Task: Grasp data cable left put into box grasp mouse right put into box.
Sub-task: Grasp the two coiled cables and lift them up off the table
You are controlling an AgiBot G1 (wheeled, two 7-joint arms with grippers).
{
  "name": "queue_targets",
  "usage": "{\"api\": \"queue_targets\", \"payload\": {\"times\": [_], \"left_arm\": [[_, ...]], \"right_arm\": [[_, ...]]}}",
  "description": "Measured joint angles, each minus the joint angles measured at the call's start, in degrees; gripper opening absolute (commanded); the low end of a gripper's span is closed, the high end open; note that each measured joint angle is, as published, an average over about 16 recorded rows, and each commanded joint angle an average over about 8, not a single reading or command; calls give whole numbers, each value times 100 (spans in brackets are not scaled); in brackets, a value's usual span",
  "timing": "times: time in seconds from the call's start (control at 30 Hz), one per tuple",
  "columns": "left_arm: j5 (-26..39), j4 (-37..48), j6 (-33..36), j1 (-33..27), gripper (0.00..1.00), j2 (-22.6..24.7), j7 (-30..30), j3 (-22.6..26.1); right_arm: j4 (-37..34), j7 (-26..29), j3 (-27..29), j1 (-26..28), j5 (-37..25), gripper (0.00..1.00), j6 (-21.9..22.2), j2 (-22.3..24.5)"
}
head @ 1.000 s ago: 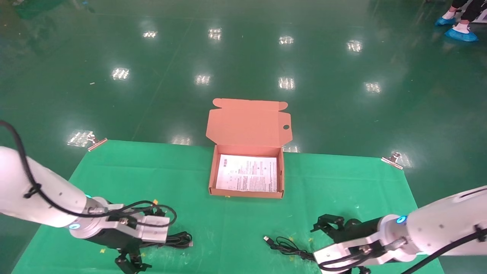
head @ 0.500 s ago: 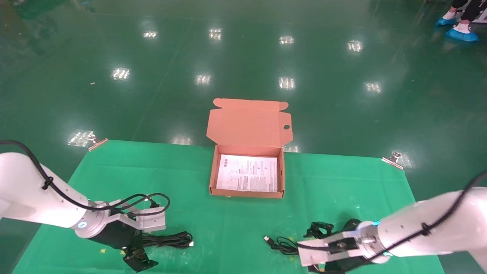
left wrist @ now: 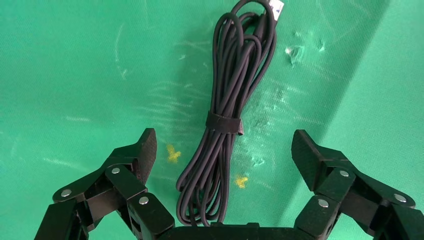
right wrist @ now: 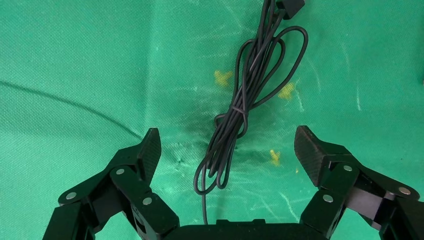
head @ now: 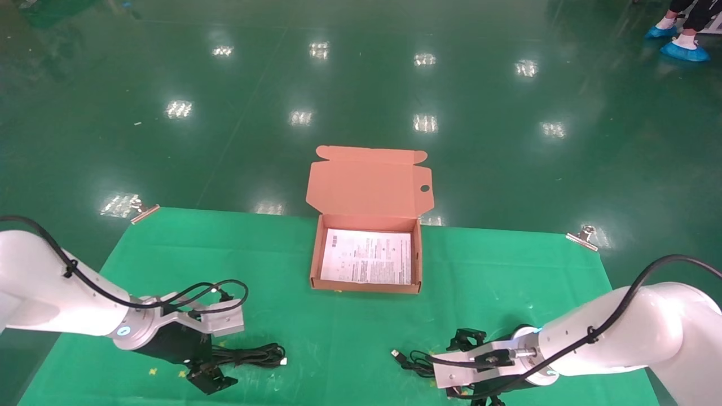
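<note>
The left gripper (left wrist: 222, 150) hangs low over the green tabletop (head: 282, 265) at its near left, fingers (left wrist: 146, 150) spread wide either side of the banded data cable (left wrist: 227, 120), not touching it. The open box (head: 365, 286) sits mid-tabletop, a white printed sheet (head: 366, 256) inside. At near right, the right gripper (right wrist: 227, 147) likewise gapes over the mouse cord (right wrist: 245, 110); the mouse body is hidden.

Both white arms reach low and inward, the left pincer (left wrist: 223, 150) and the right pincer (right wrist: 227, 147) each pointing downward with fingers spread wide.
</note>
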Motion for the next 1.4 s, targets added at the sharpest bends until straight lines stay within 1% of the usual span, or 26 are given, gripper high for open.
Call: {"api": "queue_targets", "payload": {"times": [1.4], "left_arm": [[11, -181, 74, -1, 0, -52, -53, 16]], "right_arm": [[137, 25, 29, 25, 43, 0, -66, 84]]}}
